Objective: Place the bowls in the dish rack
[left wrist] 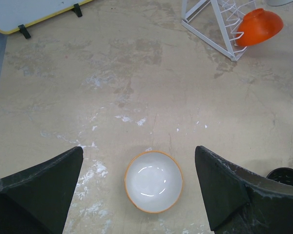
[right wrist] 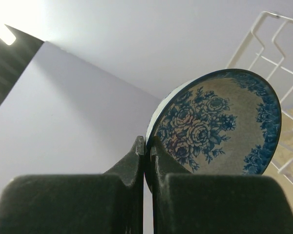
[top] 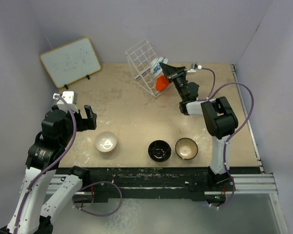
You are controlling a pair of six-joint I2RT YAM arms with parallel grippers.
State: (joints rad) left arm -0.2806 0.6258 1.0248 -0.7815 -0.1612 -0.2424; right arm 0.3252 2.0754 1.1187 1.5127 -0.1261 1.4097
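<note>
The right gripper (right wrist: 147,146) is clamped on the rim of the blue-and-white bowl (right wrist: 215,126) at the dish rack (top: 142,58), 12 o'clock on the bench (top: 132,117), beside the orange-red bowl (top: 161,83). Likely next: seat it, then release. The left gripper (top: 90,117), spread apart, hovers over the cream-white bowl (left wrist: 154,181).

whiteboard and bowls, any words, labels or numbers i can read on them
No text can be read in any view.
Whiteboard: faint marker marks, too small and pale to read.
Blue-and-white bowl: a rose pattern only, no lettering.
Cream-white bowl: plain, no mark.
</note>
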